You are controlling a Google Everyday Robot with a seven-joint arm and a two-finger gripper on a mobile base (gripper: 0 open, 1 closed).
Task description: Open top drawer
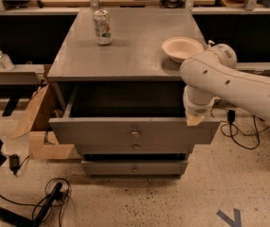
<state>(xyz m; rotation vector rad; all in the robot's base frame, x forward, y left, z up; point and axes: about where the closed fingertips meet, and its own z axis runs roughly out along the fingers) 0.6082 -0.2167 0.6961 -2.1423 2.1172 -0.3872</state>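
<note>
The top drawer [125,132] is a wide grey front panel with a small round knob [135,134] at its centre. It stands pulled out from the grey cabinet [125,56], with its dark inside showing behind the panel. My gripper [195,119] sits at the drawer's right end, at the top edge of the front panel, below my white arm [229,84]. Two narrower grey drawer fronts [134,167] lie below it.
A drink can [102,27] and a cream bowl [183,48] stand on the cabinet top. Cardboard [35,122] leans at the cabinet's left. Cables [49,202] lie on the floor at front left, another cable [241,131] at right. Shelving runs behind.
</note>
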